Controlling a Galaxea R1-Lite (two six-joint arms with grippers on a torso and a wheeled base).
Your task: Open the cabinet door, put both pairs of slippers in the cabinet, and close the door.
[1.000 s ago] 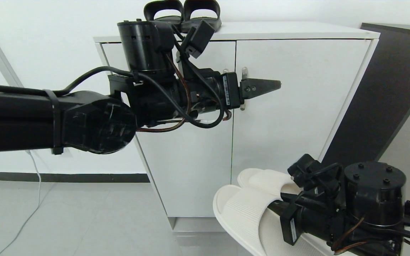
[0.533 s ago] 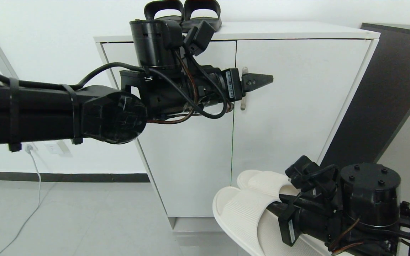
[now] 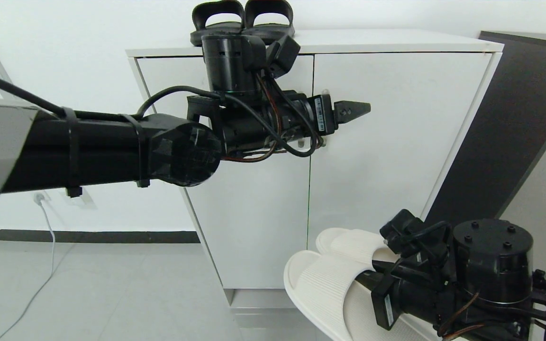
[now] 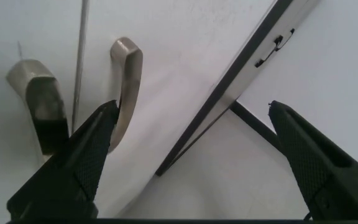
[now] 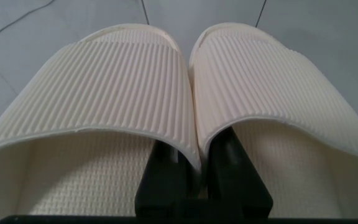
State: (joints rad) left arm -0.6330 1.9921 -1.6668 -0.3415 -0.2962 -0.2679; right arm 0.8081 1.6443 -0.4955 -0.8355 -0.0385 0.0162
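The white cabinet (image 3: 386,142) has both doors shut. A black pair of slippers (image 3: 243,19) rests on its top. My left gripper (image 3: 353,110) is open at the two metal handles by the door seam. In the left wrist view one of the fingertips (image 4: 104,121) sits right beside the nearer handle (image 4: 127,78), while the other handle (image 4: 39,99) lies across the seam; the gripper (image 4: 191,107) has nothing between its fingers. Low at the cabinet's front, my right gripper (image 5: 197,177) is shut on the touching inner straps of the white pair of slippers (image 3: 325,279) (image 5: 129,81).
A dark grey panel (image 3: 514,118) stands against the cabinet's right side. A wall socket with a white cable (image 3: 40,199) is at the left, above open tiled floor (image 3: 112,293).
My left arm has pushed forward toward the cabinet and sunk a little, bringing its gripper closer to the handles. The right arm with the white slippers has hardly moved.
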